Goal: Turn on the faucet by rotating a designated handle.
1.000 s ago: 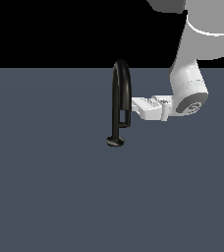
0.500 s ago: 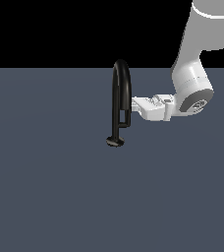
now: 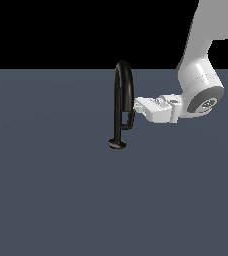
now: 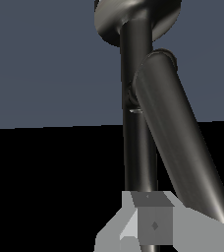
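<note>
Faucet [image 3: 122, 95] (black) touched by gripper [image 3: 136, 107].

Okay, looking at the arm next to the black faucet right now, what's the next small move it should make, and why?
Probably a short sideways move toward the exterior view's right, to keep swinging the handle. The gripper sits level against the faucet from the exterior view's right, at about the lever's height, and the wrist view shows a fingertip right at the black bars. It already touches the lever.
</note>
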